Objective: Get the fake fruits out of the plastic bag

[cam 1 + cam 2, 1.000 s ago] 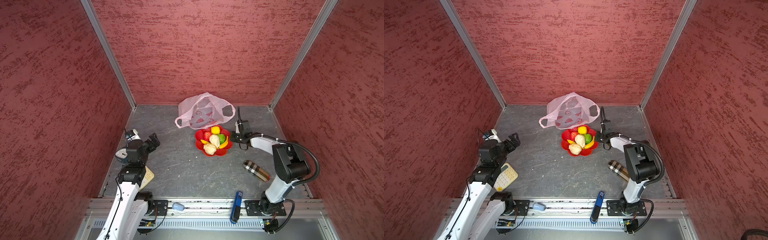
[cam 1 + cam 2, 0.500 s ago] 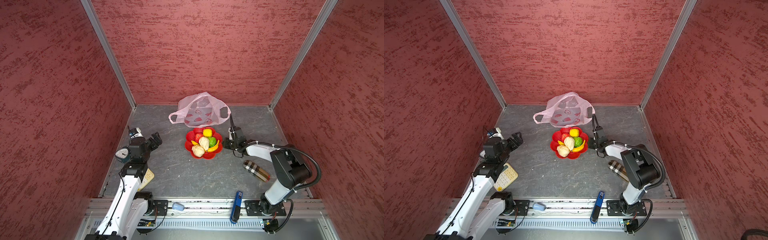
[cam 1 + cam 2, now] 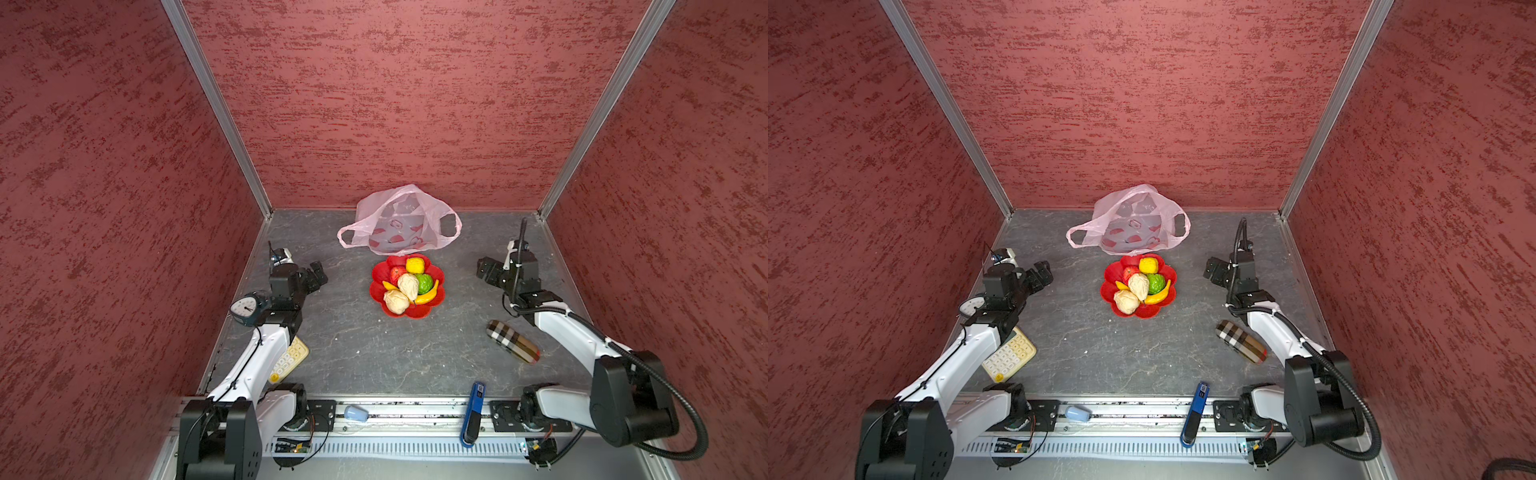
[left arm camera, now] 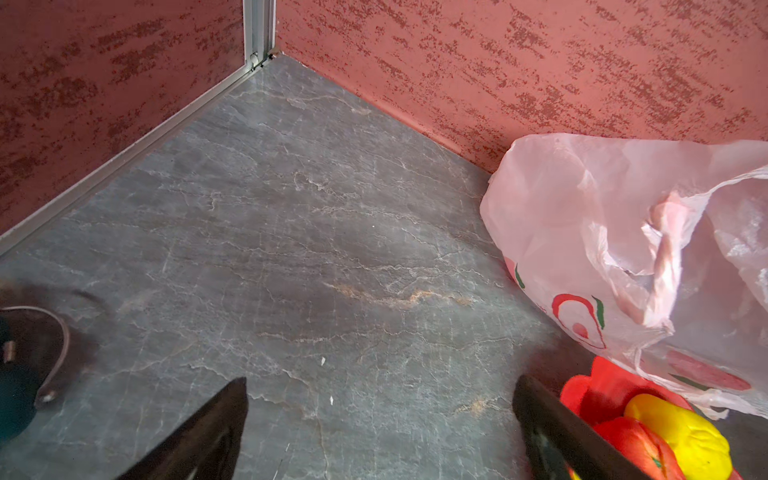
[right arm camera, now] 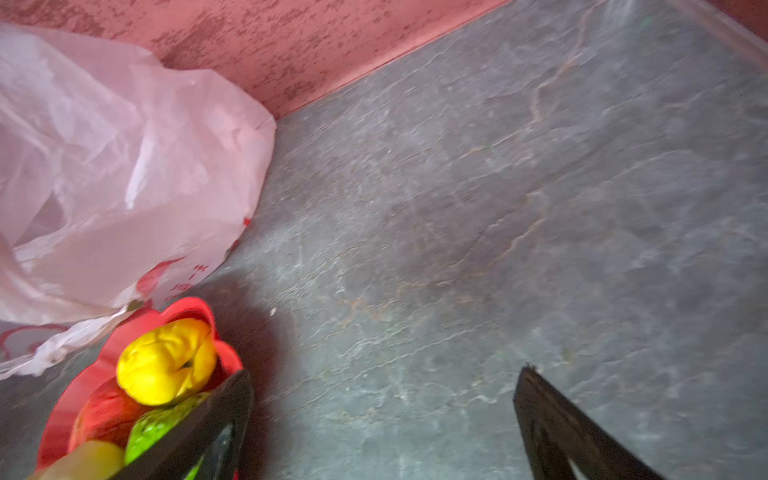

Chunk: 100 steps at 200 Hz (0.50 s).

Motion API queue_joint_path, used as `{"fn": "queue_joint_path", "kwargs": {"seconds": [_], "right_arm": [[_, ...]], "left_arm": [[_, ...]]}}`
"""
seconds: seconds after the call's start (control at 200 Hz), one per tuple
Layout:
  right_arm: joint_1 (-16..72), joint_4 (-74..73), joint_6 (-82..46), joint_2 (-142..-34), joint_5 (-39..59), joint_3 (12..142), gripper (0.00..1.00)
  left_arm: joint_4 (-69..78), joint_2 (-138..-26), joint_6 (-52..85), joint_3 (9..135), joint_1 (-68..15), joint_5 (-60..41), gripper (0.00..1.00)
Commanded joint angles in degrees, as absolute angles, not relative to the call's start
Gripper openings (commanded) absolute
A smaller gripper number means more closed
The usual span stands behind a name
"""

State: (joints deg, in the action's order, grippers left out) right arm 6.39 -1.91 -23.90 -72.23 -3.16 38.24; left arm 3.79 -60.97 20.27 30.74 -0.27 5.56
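The plastic bag (image 3: 401,220) (image 3: 1129,220) lies slack near the back wall, pale pink with red prints, handles spread to both sides. The fake fruits sit piled in a red flower-shaped dish (image 3: 379,274) just in front of it: a yellow round one (image 3: 414,264), a red apple (image 3: 397,273), a green one (image 3: 424,283), a banana (image 3: 430,293) and two beige lumps (image 3: 395,301). My left gripper (image 3: 319,275) (image 4: 380,380) stands open left of the dish, holding nothing. My right gripper (image 3: 484,272) (image 5: 386,372) hangs open to the right of the dish, also holding nothing.
A small clock (image 3: 247,309) and a calculator (image 3: 289,359) lie by the left arm. A checked case (image 3: 513,340) lies front right. A blue tool (image 3: 473,409) and a pale blue cap (image 3: 356,413) rest on the front rail. Red walls close in three sides.
The dish and bag slid a little to the left. My right gripper then opened and drew back to the right, away from the dish. The left gripper stayed open.
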Motion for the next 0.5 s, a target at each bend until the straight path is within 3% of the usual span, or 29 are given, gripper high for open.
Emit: {"fn": "queue_joint_path", "kwargs": {"seconds": [0.0, 0.265, 0.496], "right_arm": [[3.6, -7.6, -19.7, -69.7, -8.7, 35.7, 0.99], [1.9, -28.3, -9.9, -64.7, -17.4, 24.1, 0.99], [1.7, -34.9, -5.9, -66.9, -21.1, 20.5, 0.99]], "left_arm": [[12.4, -61.9, 15.5, 28.7, 0.1, 8.6, 1.0], [22.6, -66.3, 7.5, 24.9, 0.2, 12.9, 1.0], [32.9, -73.1, 5.3, 22.2, 0.9, 12.0, 0.99]]}}
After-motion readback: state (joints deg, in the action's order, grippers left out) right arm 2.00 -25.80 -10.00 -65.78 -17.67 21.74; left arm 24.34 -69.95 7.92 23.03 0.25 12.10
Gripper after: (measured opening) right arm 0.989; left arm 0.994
